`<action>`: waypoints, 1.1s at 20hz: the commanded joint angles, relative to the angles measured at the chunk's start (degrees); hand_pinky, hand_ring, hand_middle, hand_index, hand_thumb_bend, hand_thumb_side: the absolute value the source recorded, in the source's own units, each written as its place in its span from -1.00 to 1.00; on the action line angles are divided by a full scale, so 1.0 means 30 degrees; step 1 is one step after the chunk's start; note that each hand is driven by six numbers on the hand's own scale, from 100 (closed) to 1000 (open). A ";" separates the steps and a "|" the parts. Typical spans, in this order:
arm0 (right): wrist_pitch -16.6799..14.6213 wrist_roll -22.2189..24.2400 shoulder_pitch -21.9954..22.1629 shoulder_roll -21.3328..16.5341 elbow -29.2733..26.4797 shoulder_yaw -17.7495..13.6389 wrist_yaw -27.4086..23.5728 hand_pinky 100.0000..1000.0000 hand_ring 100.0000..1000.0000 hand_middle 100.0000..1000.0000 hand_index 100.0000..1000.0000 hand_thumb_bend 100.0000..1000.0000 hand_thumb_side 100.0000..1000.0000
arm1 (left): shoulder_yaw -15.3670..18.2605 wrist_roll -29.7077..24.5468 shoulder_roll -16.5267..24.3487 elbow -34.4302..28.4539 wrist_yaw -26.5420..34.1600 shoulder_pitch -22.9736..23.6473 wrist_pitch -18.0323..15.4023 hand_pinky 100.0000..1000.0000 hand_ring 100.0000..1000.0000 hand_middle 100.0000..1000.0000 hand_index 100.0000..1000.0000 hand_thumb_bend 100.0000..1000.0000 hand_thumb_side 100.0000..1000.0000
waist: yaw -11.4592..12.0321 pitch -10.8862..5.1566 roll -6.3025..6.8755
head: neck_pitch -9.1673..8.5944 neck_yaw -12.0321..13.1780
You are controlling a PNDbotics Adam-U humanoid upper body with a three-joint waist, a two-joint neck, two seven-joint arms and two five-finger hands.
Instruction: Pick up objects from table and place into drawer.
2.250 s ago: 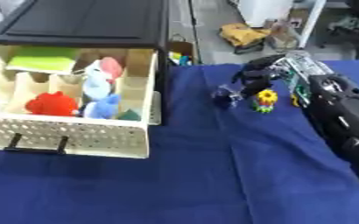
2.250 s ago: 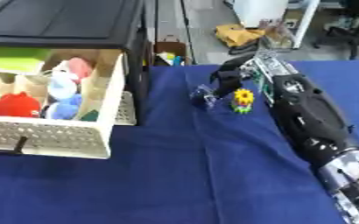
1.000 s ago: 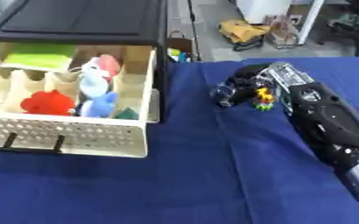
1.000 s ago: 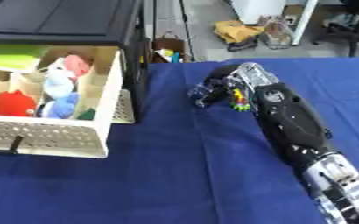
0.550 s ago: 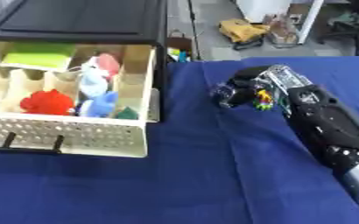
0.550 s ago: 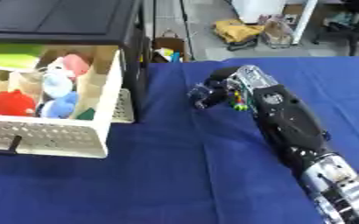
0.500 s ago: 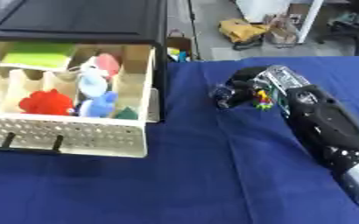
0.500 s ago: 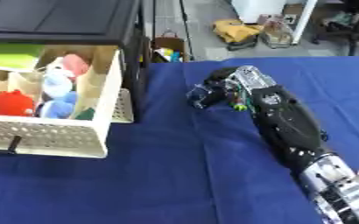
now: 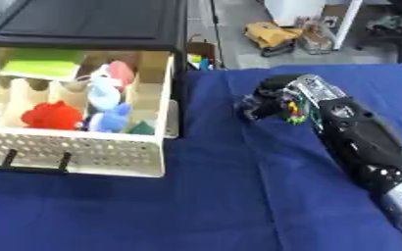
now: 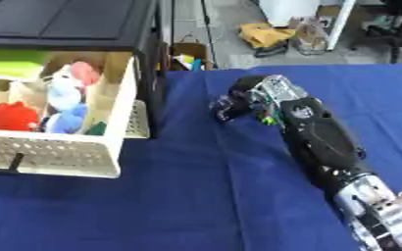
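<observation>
The right hand (image 9: 283, 98) is sitting right of centre in the upper half of the frame, its fingers curling around a small toy (image 9: 295, 109) of which only flecks of yellow, green and red are showing between them. The dark fingertips (image 9: 254, 106) are pointing toward the left, just above the blue tablecloth (image 9: 238, 196). The black arm (image 9: 363, 142) is running from the hand down toward the lower right corner, where a silver joint is showing at the frame's edge.

To the left of the hand, well apart from it, the cream drawer (image 9: 84, 152) is standing pulled out of its black cabinet (image 9: 93, 22), filling the upper left of the frame. Its perforated front with a dark handle (image 9: 35, 166) is facing the bottom edge. Inside, a red toy (image 9: 52, 115) is lying at the left, a blue plush (image 9: 112, 119) beside it, a white and pink plush (image 9: 108, 83) behind that, and a green flat piece (image 9: 37, 68) at the back left.

The left hand is not showing in either view.
</observation>
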 commanded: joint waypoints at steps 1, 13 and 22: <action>0.0004 -0.0059 -0.0261 -0.0199 -0.0013 -0.0004 0.0348 0.34 0.62 0.07 0.38 -0.51 0.92 | -0.0001 0.0046 0.0336 -0.0248 -0.0063 -0.0200 -0.0007 0.10 0.38 0.40 0.72 -0.76 1.00 | 0.0043 -0.0270 0.0062 | -0.0210 -0.0096; 0.0207 -0.0300 -0.0057 -0.0104 0.0160 -0.0168 0.0745 0.26 0.54 -0.16 0.13 -0.52 0.40 | 0.0003 0.0063 0.0307 -0.0248 -0.0073 -0.0227 0.0027 0.10 0.38 0.40 0.71 -0.78 1.00 | 0.0104 -0.0240 0.0078 | -0.0320 -0.0196; 0.0307 -0.1115 -0.0043 -0.0298 -0.0471 0.0028 -0.0368 0.19 0.46 -0.29 -0.04 -0.73 0.41 | 0.0007 0.0095 0.0382 -0.0248 -0.0059 -0.0152 0.0030 0.09 0.38 0.40 0.71 -0.80 1.00 | 0.0045 -0.0358 0.0114 | -0.0298 -0.0164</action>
